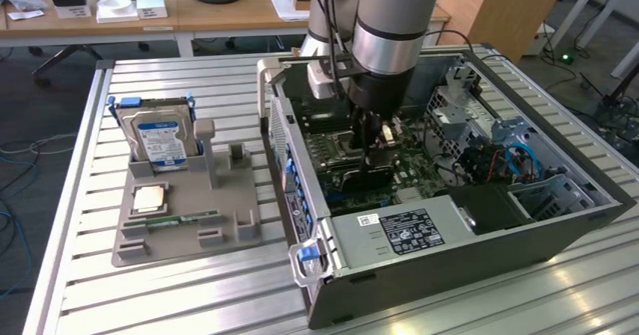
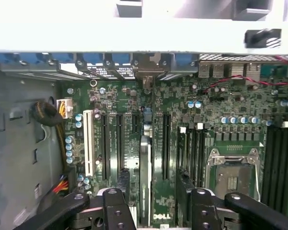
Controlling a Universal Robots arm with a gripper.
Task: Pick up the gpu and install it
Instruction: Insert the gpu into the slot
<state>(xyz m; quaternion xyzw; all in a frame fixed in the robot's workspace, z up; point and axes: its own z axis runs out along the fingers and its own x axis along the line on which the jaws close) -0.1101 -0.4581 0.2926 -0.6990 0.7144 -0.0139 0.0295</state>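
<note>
The arm reaches down into the open black computer case (image 1: 469, 223) on the slatted metal worktop (image 1: 200, 290), and the tool (image 2: 152, 191) hangs spread wide over the green motherboard (image 2: 201, 124); between its black fingers (image 2: 119, 184) the thin dark gpu card (image 2: 145, 177) stands edge-on in a slot, nothing pinching it

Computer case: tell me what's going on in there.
The robot arm reaches down into the open case. Its gripper is open, with a finger on either side of the gpu, which stands on edge among the slots of the motherboard. Whether the card is fully seated cannot be told. Beside the case, the hard drive and memory stick sit in the grey holder.
</note>
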